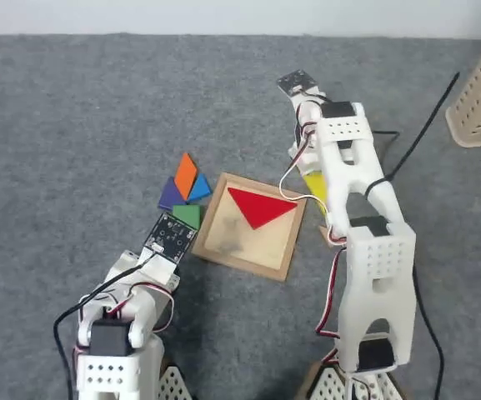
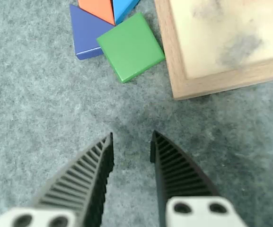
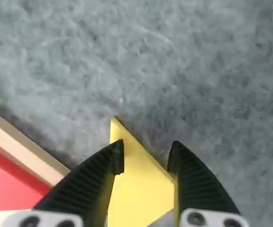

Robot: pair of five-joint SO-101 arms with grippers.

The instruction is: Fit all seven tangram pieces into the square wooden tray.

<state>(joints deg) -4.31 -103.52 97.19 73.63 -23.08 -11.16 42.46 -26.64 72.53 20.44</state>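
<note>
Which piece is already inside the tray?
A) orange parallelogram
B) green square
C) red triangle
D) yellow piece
C: the red triangle lies inside the wooden tray, while the green square and orange parallelogram sit on the carpet beside it, and the yellow piece lies outside its rim.
</note>
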